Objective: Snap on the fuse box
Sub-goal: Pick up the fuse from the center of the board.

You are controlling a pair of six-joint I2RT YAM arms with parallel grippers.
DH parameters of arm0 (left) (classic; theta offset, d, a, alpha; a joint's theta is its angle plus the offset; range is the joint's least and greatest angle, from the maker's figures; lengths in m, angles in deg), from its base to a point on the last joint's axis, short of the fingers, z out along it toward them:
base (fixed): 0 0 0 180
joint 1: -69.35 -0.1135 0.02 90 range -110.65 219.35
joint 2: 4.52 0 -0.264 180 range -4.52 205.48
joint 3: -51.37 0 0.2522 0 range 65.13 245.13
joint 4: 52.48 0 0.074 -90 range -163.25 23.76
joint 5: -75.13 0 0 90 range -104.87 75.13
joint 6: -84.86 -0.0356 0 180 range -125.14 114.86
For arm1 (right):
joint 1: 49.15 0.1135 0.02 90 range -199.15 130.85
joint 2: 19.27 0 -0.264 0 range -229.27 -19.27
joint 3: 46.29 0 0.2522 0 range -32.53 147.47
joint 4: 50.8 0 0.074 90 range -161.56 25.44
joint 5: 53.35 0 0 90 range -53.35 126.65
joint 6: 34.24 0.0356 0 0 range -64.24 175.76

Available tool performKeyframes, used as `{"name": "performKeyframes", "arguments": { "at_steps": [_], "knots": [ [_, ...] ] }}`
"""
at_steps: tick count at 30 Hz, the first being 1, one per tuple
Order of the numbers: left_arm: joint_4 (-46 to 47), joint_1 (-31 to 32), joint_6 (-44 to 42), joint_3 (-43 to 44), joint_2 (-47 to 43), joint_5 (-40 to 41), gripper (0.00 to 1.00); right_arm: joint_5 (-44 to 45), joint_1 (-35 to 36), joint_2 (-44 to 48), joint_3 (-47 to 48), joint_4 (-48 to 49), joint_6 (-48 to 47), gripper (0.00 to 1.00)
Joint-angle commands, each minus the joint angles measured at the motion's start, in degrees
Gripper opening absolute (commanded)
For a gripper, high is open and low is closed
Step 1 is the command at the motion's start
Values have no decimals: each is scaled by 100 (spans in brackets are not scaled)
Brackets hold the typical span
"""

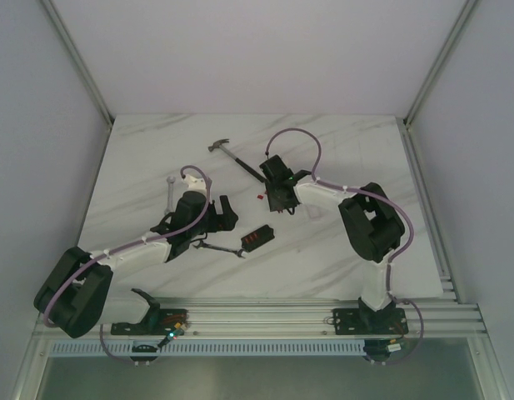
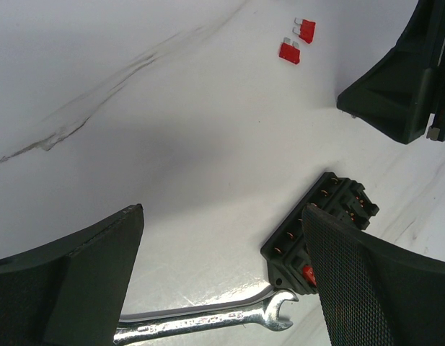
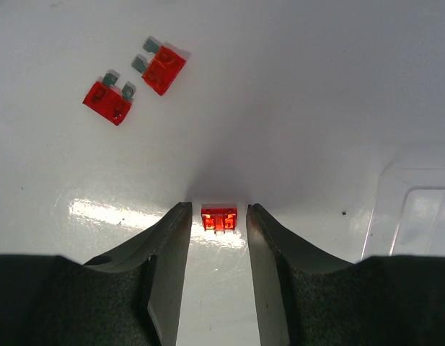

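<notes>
One small black rectangular fuse box (image 1: 256, 238), red-studded on top, lies mid-frame overhead on the table (image 1: 340, 150), long axis running lower left to upper right. Left jaws gape, released; right jaws part-open, straddling a loose fuse (image 3: 218, 218) untouched.

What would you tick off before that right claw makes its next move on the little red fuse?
1. Red fuse centred in the right gripper: ok.
2. Jaws closed on that fuse: not ok, gaps show on both sides.
3. Two other loose fuses clear of the gripper: ok.
4. Fuse box lying slots up, nothing resting on it: ok.
5. Left gripper open and holding nothing: ok.
</notes>
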Motion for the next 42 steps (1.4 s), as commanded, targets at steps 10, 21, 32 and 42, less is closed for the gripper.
{"name": "performKeyframes", "arguments": {
  "at_steps": [10, 21, 32, 42],
  "knots": [
    [-29, -34, 73, 85, 10, -1, 100, -24, 8, -355, 165, -354, -81, 37],
    [189, -32, 53, 74, 1, -312, 100, -40, 6, -128, 123, -307, -84, 28],
    [308, -32, 53, 75, -8, -399, 100, -141, 8, -28, 102, -403, -130, 35],
    [306, -28, 44, 76, -3, -430, 100, -199, 6, -45, 176, -632, -153, 40]
  ]
}}
